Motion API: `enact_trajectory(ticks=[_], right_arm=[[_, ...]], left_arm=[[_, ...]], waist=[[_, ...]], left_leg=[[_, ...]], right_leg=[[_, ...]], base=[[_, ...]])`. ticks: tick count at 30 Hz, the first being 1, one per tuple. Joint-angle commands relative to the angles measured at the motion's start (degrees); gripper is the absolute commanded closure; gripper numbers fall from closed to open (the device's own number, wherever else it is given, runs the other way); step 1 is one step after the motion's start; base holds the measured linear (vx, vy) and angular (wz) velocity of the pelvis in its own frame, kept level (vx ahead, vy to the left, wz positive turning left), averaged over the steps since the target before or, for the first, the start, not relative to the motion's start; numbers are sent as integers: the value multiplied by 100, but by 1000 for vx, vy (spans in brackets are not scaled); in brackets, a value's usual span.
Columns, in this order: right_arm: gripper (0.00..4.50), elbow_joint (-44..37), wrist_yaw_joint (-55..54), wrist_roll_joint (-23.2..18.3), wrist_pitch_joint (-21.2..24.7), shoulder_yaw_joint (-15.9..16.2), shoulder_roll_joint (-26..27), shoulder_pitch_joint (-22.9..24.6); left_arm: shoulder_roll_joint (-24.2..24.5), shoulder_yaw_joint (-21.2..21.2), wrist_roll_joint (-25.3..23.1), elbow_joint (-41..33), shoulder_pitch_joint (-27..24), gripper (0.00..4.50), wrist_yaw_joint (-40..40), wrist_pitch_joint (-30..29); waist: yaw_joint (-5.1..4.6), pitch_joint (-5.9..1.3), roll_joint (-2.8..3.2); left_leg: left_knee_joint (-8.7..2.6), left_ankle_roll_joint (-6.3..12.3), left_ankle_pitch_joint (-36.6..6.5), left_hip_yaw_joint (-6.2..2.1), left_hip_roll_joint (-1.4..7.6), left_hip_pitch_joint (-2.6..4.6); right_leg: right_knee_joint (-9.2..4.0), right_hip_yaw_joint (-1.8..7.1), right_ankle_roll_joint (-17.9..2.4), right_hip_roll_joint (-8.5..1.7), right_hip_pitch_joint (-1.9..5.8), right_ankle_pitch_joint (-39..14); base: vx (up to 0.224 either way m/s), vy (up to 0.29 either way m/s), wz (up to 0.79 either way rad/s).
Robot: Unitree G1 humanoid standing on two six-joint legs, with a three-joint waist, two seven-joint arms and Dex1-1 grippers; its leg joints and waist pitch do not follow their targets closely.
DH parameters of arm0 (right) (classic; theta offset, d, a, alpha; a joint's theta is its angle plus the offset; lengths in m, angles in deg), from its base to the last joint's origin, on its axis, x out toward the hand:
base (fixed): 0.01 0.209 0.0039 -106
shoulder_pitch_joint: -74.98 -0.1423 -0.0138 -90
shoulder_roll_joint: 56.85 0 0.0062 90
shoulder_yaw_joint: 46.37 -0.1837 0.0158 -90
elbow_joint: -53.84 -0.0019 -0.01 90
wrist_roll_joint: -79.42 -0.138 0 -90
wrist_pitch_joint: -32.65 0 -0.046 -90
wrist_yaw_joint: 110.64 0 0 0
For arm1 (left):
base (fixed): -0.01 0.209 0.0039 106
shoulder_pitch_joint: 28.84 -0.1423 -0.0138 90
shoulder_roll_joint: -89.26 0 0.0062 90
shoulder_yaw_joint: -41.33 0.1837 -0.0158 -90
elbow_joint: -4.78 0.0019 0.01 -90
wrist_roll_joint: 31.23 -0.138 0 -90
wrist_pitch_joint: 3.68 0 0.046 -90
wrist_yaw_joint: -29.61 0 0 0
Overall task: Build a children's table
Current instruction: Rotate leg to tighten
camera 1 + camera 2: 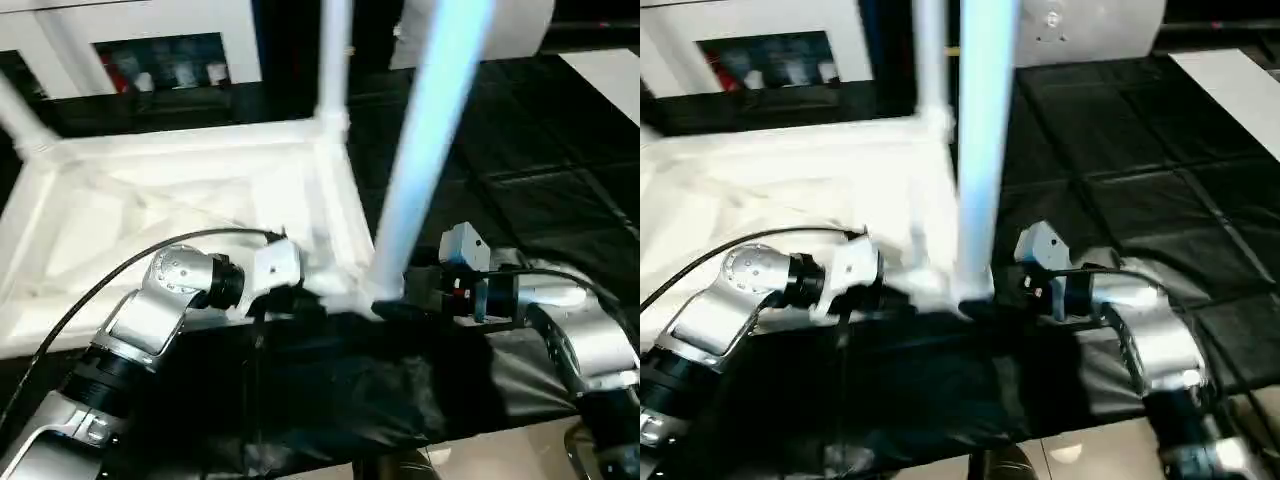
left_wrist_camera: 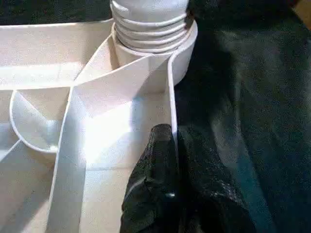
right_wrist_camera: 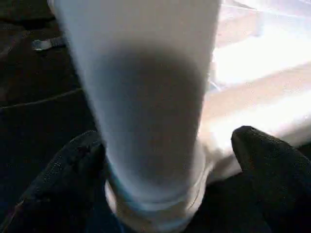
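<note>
The children's table lies upside down on a black mat, its white top (image 1: pixel 150 220) showing ribs and a raised rim. A leg (image 1: pixel 432 130) stands upright in the near right corner socket (image 2: pixel 160 43). Another leg (image 1: pixel 335 60) stands at the far right corner, and a third (image 1: pixel 18 118) slants at the far left corner. My left gripper (image 2: pixel 175 137) is shut on the rim wall (image 2: pixel 171 97) just beside that near socket. My right gripper (image 3: pixel 165 155) is open, with one finger (image 3: pixel 63 179) on each side of the near leg's base, not pressing it.
The black mat (image 1: pixel 540 160) runs to the right and towards me, under both forearms. White shelving (image 1: pixel 150 30) stands behind the table. A white sheet (image 1: pixel 610 70) lies at the far right. Pale floor (image 1: pixel 500 455) shows at the near edge.
</note>
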Motion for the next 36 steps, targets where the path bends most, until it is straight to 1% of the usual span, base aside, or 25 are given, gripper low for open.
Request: enact_trajectory(ticks=[1, 2, 3, 5, 7, 9, 10, 11, 12, 13, 16, 17, 20, 22, 23, 24, 26, 27, 29, 30, 31, 33, 34, 35, 36], right_arm=[[2, 56, 245, -108, -73, 111, -58, -58], [2, 129, 404, -142, -56, 184, -64, -119], [2, 155, 451, -149, -55, 202, -63, -136], [39, 274, 558, -153, -47, 268, -21, -205], [42, 420, 653, -142, -67, 323, 38, -269], [68, 470, 673, -130, -92, 338, 68, -287], [68, 517, 683, -133, -110, 359, 96, -306], [80, 540, 695, -144, -107, 372, 110, -317], [80, 557, 700, -151, -109, 382, 120, -327], [102, 589, 715, -166, -112, 393, 133, -342], [115, 663, 751, -190, -124, 415, 165, -367], [137, 694, 768, -186, -140, 423, 174, -374], [152, 742, 806, -189, -168, 434, 185, -377], [152, 748, 819, -192, -176, 439, 188, -370], [170, 750, 845, -205, -169, 446, 192, -356], [173, 741, 855, -211, -163, 447, 194, -344], [173, 692, 884, -239, -119, 455, 193, -296], [175, 672, 894, -251, -101, 457, 192, -276], [179, 603, 900, -296, -29, 453, 200, -205], [179, 514, 880, -356, 57, 435, 219, -136], [179, 460, 851, -397, 110, 420, 239, -98], [179, 106, 533, -649, 509, 310, 415, 124], [180, -198, -54, -730, 808, 228, 707, 322], [180, -291, -240, -731, 847, 211, 804, 388], [180, -365, -420, -717, 891, 206, 904, 443]], left_arm=[[38, 281, -65, 90, 51, 450, -355, 180], [42, 305, -83, 190, 115, 450, -445, 298], [42, 310, -92, 219, 134, 450, -469, 334], [43, 336, -127, 295, 190, 450, -513, 417], [26, 347, -119, 381, 247, 450, -539, 468], [19, 352, -112, 416, 267, 450, -543, 497], [12, 357, -106, 445, 284, 450, -545, 527], [7, 360, -104, 459, 291, 450, -547, 543], [5, 361, -103, 466, 294, 450, -550, 552], [-1, 363, -102, 487, 302, 450, -560, 573], [-14, 365, -104, 529, 313, 450, -565, 618], [-16, 368, -108, 547, 319, 450, -560, 639], [-20, 371, -113, 576, 325, 450, -549, 673], [-20, 371, -115, 581, 323, 450, -544, 677], [-19, 377, -114, 597, 324, 450, -539, 686], [-20, 380, -111, 605, 324, 450, -542, 681], [-21, 381, -105, 606, 312, 450, -544, 656], [-23, 380, -101, 603, 307, 450, -543, 640], [-40, 364, -87, 586, 279, 450, -504, 567], [-64, 345, -65, 553, 255, 450, -450, 479], [-81, 332, -58, 534, 244, 450, -408, 428], [-189, 262, -69, 415, 188, 450, -87, 98], [-375, 146, -111, 325, 165, 450, 397, -360], [-439, 104, -114, 291, 154, 450, 549, -495], [-505, 65, -95, 245, 140, 450, 666, -618]], waist=[[-10, -434, -74], [0, -445, -83], [9, -452, -69], [23, -464, -80], [31, -464, -85], [45, -464, -88], [53, -457, -92], [60, -459, -82], [64, -458, -92], [67, -456, -92], [74, -459, -97], [80, -462, -97], [95, -474, -95], [98, -475, -92], [102, -481, -87], [100, -483, -101], [104, -482, -89], [105, -485, -95], [107, -482, -88], [115, -471, -63], [114, -473, -72], [136, -471, -45], [130, -452, -57], [140, -441, -56], [119, -424, -58]], left_leg=[[-289, 986, -129, -5, 279, 9], [-282, 1022, -44, -7, 287, 0], [-275, 1064, -4, -9, 286, -9], [-264, 1076, 34, -10, 287, -26], [-261, 1076, 46, -10, 283, -35], [-260, 1040, 3, -8, 287, -34], [-266, 982, -62, -12, 286, -43], [-265, 956, -87, -13, 287, -42], [-263, 913, -119, -10, 279, -46], [-264, 891, -141, -9, 275, -46], [-270, 813, -194, -14, 276, -51], [-263, 812, -149, -11, 271, -53], [-256, 843, -68, -11, 273, -51], [-254, 858, -61, -11, 275, -57], [-251, 864, -47, -11, 278, -55], [-248, 871, -22, -11, 276, -66], [-244, 885, 5, -11, 275, -65], [-242, 891, 19, -11, 272, -67], [-241, 905, 21, -12, 276, -67], [-243, 900, 5, -15, 278, -65], [-242, 899, 12, -11, 279, -67], [-245, 901, 14, -21, 295, -59], [-263, 845, 6, -22, 323, -56], [-266, 833, -36, -26, 311, -56], [-287, 708, -259, -28, 280, -60]], right_leg=[[-310, 371, -1276, -400, 427, -1214], [-287, 370, -1321, -408, 439, -1050], [-270, 361, -1365, -407, 442, -962], [-254, 360, -1405, -418, 455, -871], [-250, 357, -1422, -426, 458, -852], [-260, 359, -1395, -431, 458, -937], [-272, 358, -1357, -437, 464, -1066], [-275, 360, -1345, -442, 465, -1109], [-285, 362, -1316, -438, 465, -1179], [-291, 362, -1301, -437, 464, -1221], [-300, 357, -1225, -438, 471, -1364], [-293, 361, -1217, -432, 469, -1307], [-272, 359, -1238, -428, 467, -1194], [-272, 355, -1263, -433, 468, -1157], [-272, 353, -1268, -434, 467, -1158], [-267, 353, -1270, -432, 474, -1136], [-261, 353, -1276, -431, 470, -1101], [-256, 353, -1279, -430, 474, -1077], [-260, 350, -1280, -428, 469, -1078], [-261, 350, -1287, -432, 464, -1096], [-263, 353, -1282, -424, 468, -1078], [-252, 357, -1319, -433, 465, -1021], [-255, 374, -1321, -433, 463, -1018], [-289, 366, -1306, -437, 449, -1130], [-340, 346, -1205, -443, 463, -1534]], base=[[0, 0, 0], [0, 0, 0], [0, 0, 0], [0, 0, 0], [0, 0, 0], [0, 0, 0], [0, 0, 0], [0, 0, 0], [0, 0, 0], [0, 0, 0], [0, 0, 0], [0, 0, 0], [0, 0, 0], [0, 0, 0], [0, 0, 0], [0, 0, 0], [0, 0, 0], [0, 0, 0], [0, 0, 0], [0, 0, 0], [0, 0, 0], [0, 0, 0], [0, 0, 0], [0, 0, 0], [0, 0, 0]])
